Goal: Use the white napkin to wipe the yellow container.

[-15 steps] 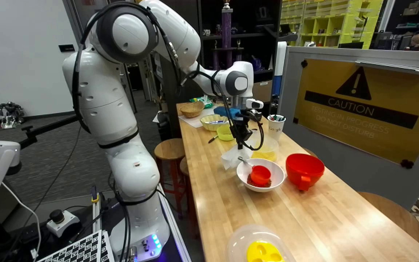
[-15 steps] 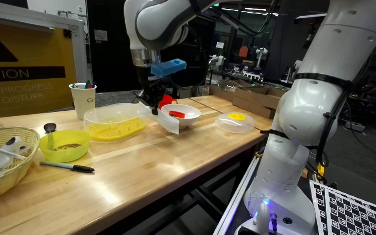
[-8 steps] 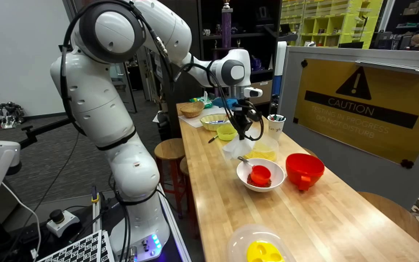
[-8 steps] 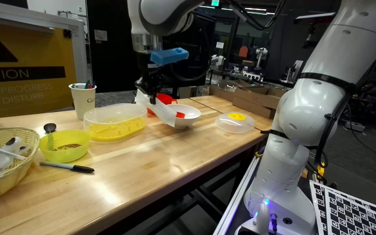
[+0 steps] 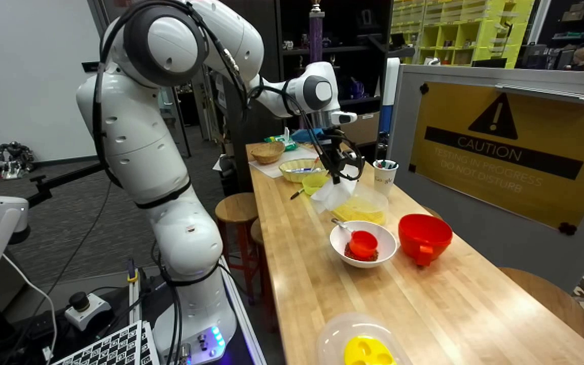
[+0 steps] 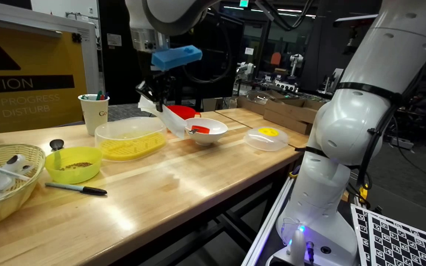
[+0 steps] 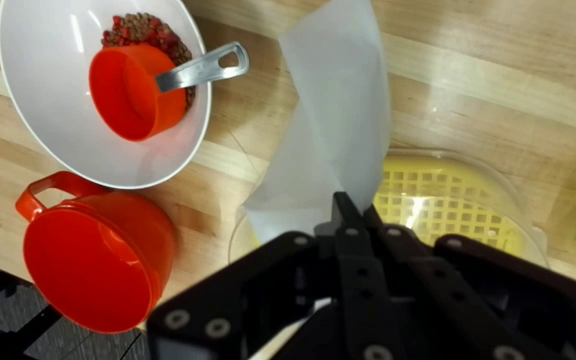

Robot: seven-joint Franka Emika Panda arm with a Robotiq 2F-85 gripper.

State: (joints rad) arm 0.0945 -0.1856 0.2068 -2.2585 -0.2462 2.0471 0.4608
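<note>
The long wooden worktop (image 6: 168, 195) bears all the things, and the Panda arm (image 5: 145, 157) reaches out over it. Widest of the things near the arm's end is the yellow container (image 6: 133, 146), low and clear-walled, with a pale yellow gridded bottom. Near it stands the white bowl (image 7: 43, 100), with the red handled bowl (image 7: 93, 270) just beside that; a wide, low swing could knock either. On the container's opposite side sits the yellow-green bowl (image 6: 73, 171). Nothing appears to brace the container, so a hard sideways stroke might slide it into this neighbour.

The tool (image 7: 358, 210) has its tips pinched together on the white napkin (image 7: 343, 95), which hangs in loose flaps around the container's side toward the white bowl. It is apart from that bowl; whether it brushes the container cannot be told. Wiping is probably the next step. The pinch takes in only a small part of the paper: rubbing could tear it or drag it free, and if the flaps fold away, bare tips may scrape the plastic.

In the white bowl lies the red measuring cup (image 7: 135, 95), its metal handle (image 7: 188, 75) jutting over the rim toward the napkin. A low sweep might snag it, scattering the pellets (image 7: 140, 32).
</note>
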